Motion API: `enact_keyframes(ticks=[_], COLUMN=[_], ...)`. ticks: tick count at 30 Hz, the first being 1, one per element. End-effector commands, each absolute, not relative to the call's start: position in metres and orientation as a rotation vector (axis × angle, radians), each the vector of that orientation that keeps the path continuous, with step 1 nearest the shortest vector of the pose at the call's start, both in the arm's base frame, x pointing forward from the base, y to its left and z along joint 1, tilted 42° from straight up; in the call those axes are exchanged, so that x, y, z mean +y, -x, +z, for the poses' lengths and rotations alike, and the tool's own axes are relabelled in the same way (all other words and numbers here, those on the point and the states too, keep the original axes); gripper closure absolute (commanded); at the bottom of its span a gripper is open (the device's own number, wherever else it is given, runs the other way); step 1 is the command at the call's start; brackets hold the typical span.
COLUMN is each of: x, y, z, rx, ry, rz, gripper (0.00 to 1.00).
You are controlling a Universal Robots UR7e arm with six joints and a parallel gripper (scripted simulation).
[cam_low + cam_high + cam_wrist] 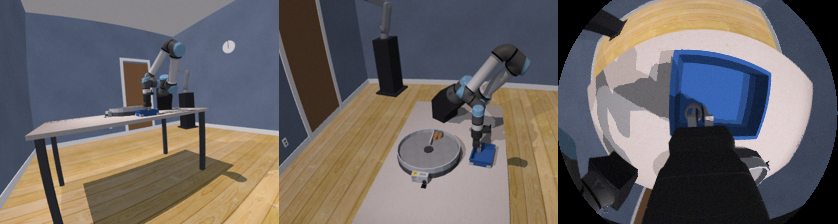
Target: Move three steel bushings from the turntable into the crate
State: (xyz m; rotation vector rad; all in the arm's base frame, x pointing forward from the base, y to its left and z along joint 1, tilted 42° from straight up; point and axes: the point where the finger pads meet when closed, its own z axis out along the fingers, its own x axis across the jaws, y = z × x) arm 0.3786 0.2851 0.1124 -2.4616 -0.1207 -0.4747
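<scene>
My gripper (478, 148) (149, 108) (699, 110) points down over the blue crate (486, 156) (147, 113) (715, 82), at the crate's side toward the robot. It is shut on a grey steel bushing (689, 106), whose round end shows at the fingertips in the wrist view. The part of the crate floor that shows is bare; the part under the gripper is hidden. The round grey turntable (414, 157) (121, 111) bears several copper-coloured bushings (435, 138) at its back, beside the divider. Small grey shapes behind them look like bushings, too small to count.
A thin upright divider (432, 138) runs from the turntable's hub (428, 149) to its back rim. A white box (419, 177) with a black knob sits at the turntable's front. The turntable's raised rim stands left of the crate in the top view. The robot's black base (443, 108) is behind.
</scene>
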Motion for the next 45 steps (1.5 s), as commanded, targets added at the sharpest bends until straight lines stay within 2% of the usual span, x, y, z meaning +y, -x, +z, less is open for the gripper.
enact_keyframes(ticks=[1, 7, 8, 45], x=[0.2852, 0.2852, 0.2852, 0.2852], y=[-0.3789, -0.3789, -0.3789, -0.3789], z=[0.1125, 0.1125, 0.1125, 0.1125], rx=[-0.121, -0.121, -0.121, -0.121], ry=[2.461, 2.461, 2.461, 2.461], rz=[-0.476, -0.476, -0.476, -0.476], gripper=[1.00, 1.00, 0.58, 0.58])
